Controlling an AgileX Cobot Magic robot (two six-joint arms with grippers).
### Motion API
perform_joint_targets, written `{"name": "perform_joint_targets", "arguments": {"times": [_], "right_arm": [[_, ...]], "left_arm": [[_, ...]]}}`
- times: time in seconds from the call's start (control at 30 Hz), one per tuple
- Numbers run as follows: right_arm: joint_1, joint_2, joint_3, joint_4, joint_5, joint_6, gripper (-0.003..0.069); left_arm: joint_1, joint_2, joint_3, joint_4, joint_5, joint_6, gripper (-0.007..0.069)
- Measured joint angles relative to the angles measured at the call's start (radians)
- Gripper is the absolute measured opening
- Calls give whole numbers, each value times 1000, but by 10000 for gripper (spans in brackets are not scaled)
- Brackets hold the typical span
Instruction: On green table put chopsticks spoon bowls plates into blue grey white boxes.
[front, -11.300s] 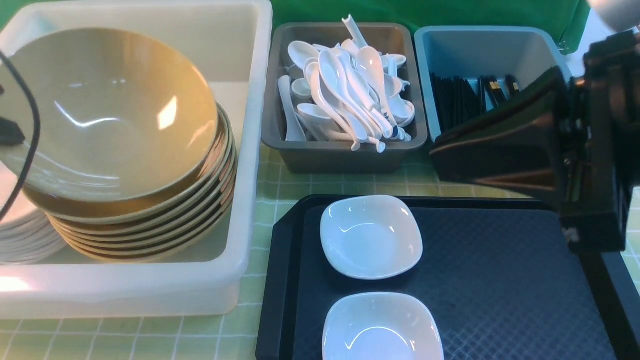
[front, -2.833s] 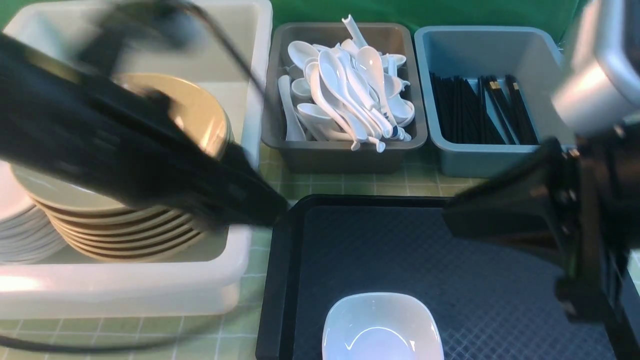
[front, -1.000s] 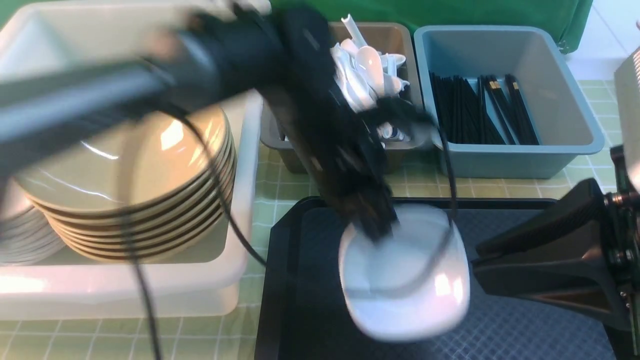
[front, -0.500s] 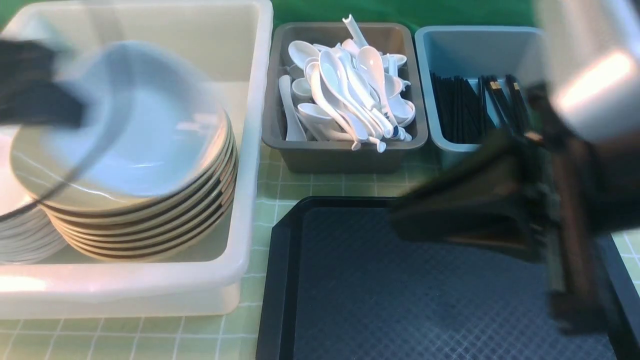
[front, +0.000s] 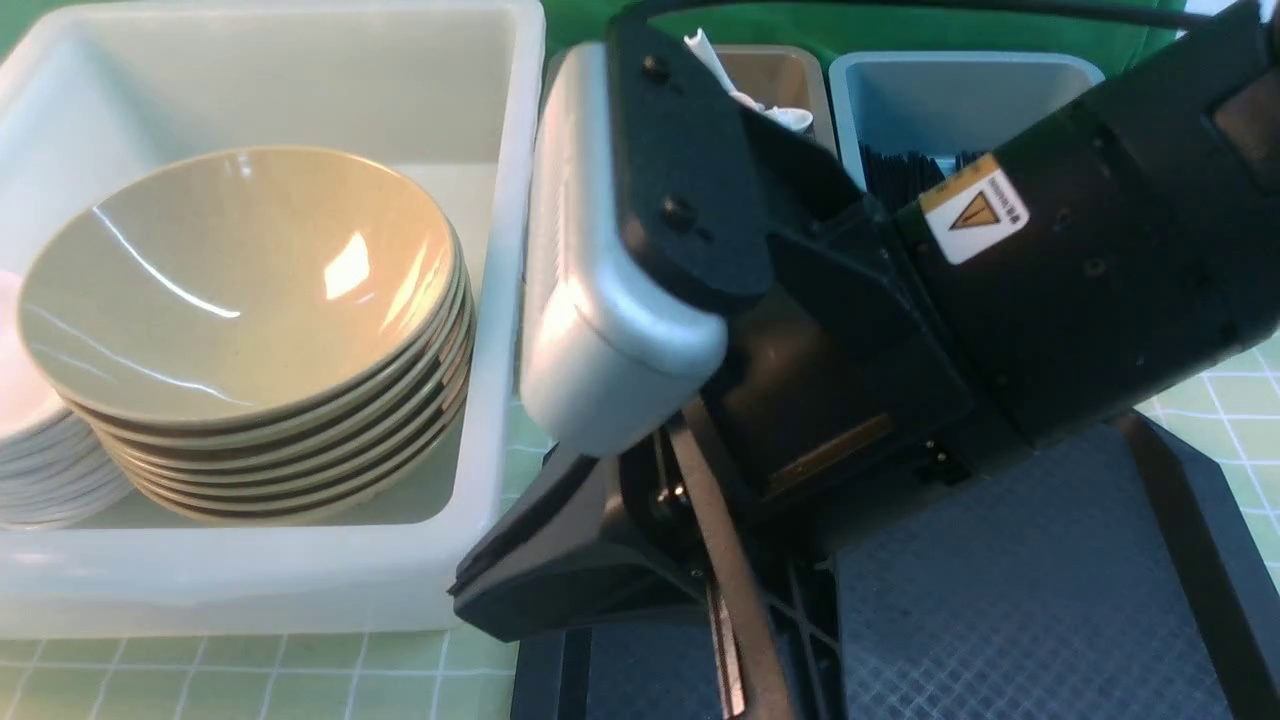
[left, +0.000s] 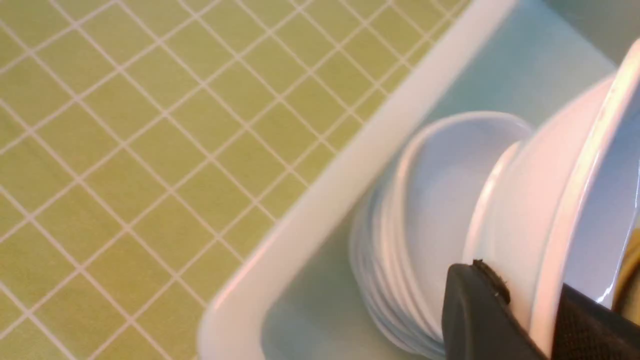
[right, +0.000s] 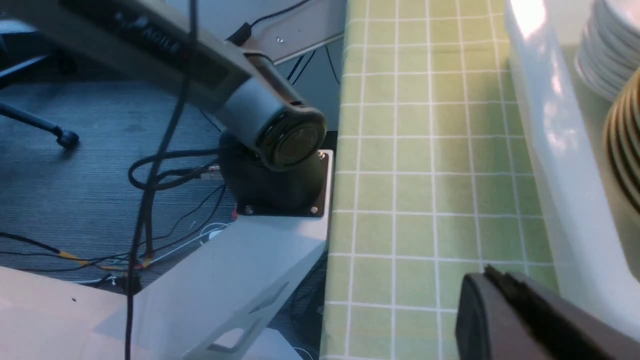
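Your left gripper (left: 542, 320) is clamping the rim of the last plate (left: 530, 210). The plate has left the black tray (front: 1000, 580) and is hanging tilted just above the plate stack (left: 425, 210) inside the white box (left: 320, 210), left of the bowls (front: 240, 280). Only the release seems to be remaining. Your right arm (front: 1050, 300) is now reaching across the grey box (front: 775, 75) and blue box (front: 960, 100), its gripper (right: 495, 290) clenched on nothing over the tabletop (right: 430, 150).

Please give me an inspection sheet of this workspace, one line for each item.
Surface: green table, bare where visible; black tray holds nothing visible.
Job's things: bowls and plates stacked in white box; chopsticks in blue box; grey box mostly hidden.
Clutter: nothing seen.
Hands: left hand shut on a tilted plate near the stack; right hand shut, empty.
Cables: black cables on the floor beside the table.
Surroundings: green backdrop.
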Motion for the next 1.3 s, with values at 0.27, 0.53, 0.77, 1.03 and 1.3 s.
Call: {"name": "perform_joint_targets", "arguments": {"times": [0.27, 0.53, 0.77, 1.03, 1.3], "right_arm": [[2, 0, -1, 0, 12, 0, 21], [2, 1, -1, 0, 24, -1, 26], [2, 1, -1, 0, 16, -3, 33], [-2, 2, -1, -12, -6, -9, 38], [-209, 2, -1, -67, -19, 82, 47]], "left_arm": [[-109, 204, 0, -3, -27, 31, 15], [-131, 264, 0, 64, -63, -21, 36], [-132, 267, 0, 97, -40, -82, 266], [-132, 262, 0, 118, 1, -130, 642], [-220, 133, -44, 116, 109, -88, 663]]}}
